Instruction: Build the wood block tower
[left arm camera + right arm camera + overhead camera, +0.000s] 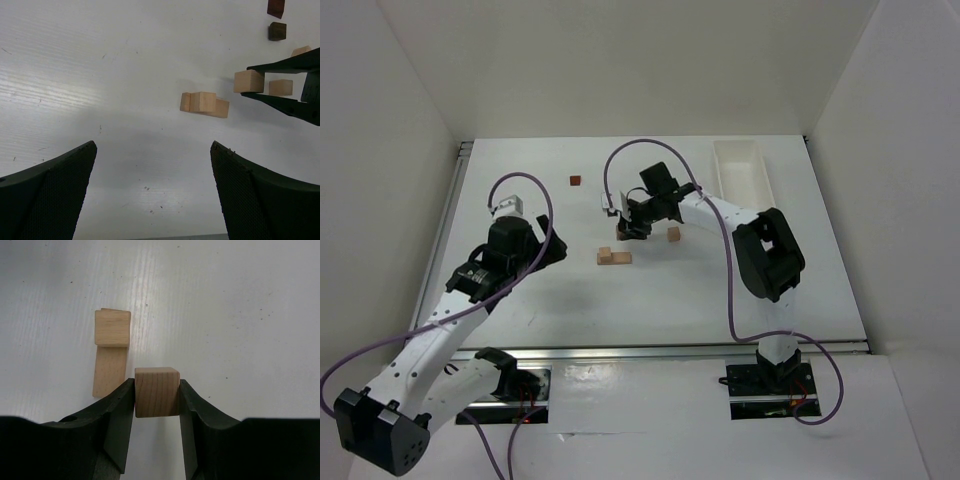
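The wood block tower (613,257) is a low cluster of pale blocks mid-table. In the right wrist view the tower (111,347) shows as a cube lying on a longer flat block. My right gripper (628,232) hangs just behind it, shut on a tan cube (156,391). The cube sits squarely between the right gripper's (156,400) black fingers, above the table and just right of the cluster. The left wrist view shows the cluster (204,103) with the held cube (248,81) to its right. My left gripper (153,155) is wide open and holds nothing, to the left of the cluster (545,245).
A loose tan block (674,235) lies right of the right gripper. A dark brown block (576,181) sits further back. The left wrist view also shows a second dark block (277,31) and a pale one (301,51). A white tray (742,170) stands at the back right. White walls enclose the table.
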Controlling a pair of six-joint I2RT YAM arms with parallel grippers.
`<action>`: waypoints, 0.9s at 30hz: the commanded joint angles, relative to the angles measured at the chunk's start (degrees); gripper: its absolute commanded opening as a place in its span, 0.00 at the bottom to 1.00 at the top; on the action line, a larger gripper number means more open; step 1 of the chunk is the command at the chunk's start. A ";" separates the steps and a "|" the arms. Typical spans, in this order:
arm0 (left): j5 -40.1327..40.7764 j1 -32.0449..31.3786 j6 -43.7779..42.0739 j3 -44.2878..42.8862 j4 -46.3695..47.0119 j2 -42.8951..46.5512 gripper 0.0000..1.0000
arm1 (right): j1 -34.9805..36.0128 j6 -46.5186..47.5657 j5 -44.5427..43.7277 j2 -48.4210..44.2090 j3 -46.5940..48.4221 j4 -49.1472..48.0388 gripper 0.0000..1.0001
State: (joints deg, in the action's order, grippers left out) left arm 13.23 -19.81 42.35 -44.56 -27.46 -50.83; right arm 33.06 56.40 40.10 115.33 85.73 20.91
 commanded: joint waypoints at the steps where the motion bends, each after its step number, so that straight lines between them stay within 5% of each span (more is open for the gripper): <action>1: -0.14 -0.67 0.45 0.52 1.01 -0.50 1.00 | 1.39 -1.46 1.73 -1.25 -0.74 1.85 0.24; 27: -1.19 -0.67 -0.60 1.58 3.91 -2.78 1.00 | 3.50 -7.62 -2.48 2.27 -1.62 -0.43 0.24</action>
State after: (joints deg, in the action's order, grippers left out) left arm 12.53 -20.32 42.19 -43.46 -25.47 -53.60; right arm 36.49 49.89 37.76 116.75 82.89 21.82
